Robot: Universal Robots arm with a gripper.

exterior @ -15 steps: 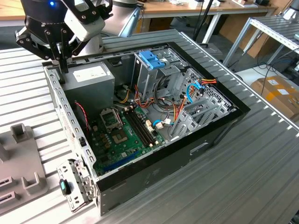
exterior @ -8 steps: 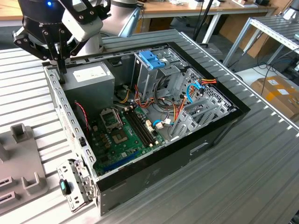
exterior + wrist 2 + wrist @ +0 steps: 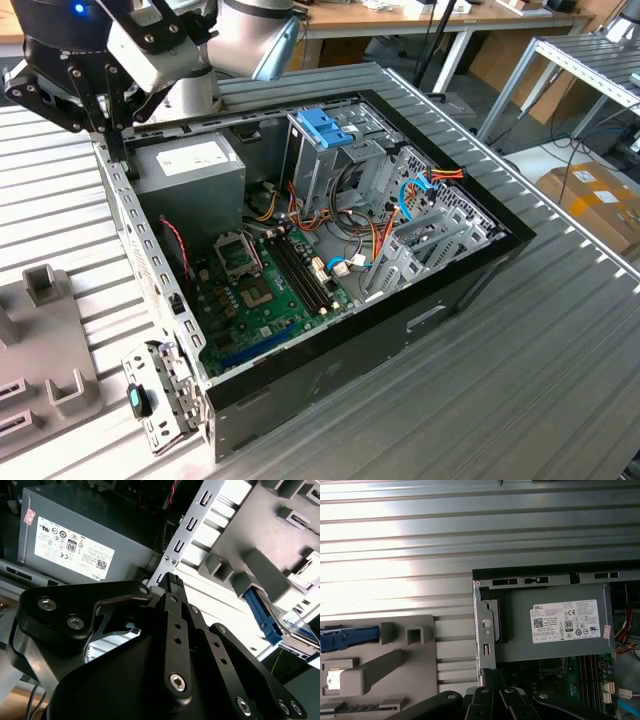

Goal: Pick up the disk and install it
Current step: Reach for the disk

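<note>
The disk [image 3: 261, 614] lies in the grey holder [image 3: 45, 330] on the worktop [image 3: 560, 350], outside the computer case [image 3: 300, 385]. In both wrist views you see mainly one of its light-blue rails [image 3: 342, 639]. The gripper [image 3: 110, 120] hangs well apart from it, over the case's corner beside the power supply [image 3: 190, 165]. It carries nothing, and its fingers are shut together.

Your likeliest trouble is the holder itself. Its upright blocks stand close around the disk, so an off-centre approach would probably strike one, or pinch a plastic rail and tilt the drive. The case's perforated metal rim [image 3: 130, 215] is just beside the gripper and could be clipped on any low sideways move.

Inside, the blue latch piece [image 3: 325, 128] on the drive cage could be mistaken for the disk. Loose cables [image 3: 420, 185] crowd the bays and may snag.
</note>
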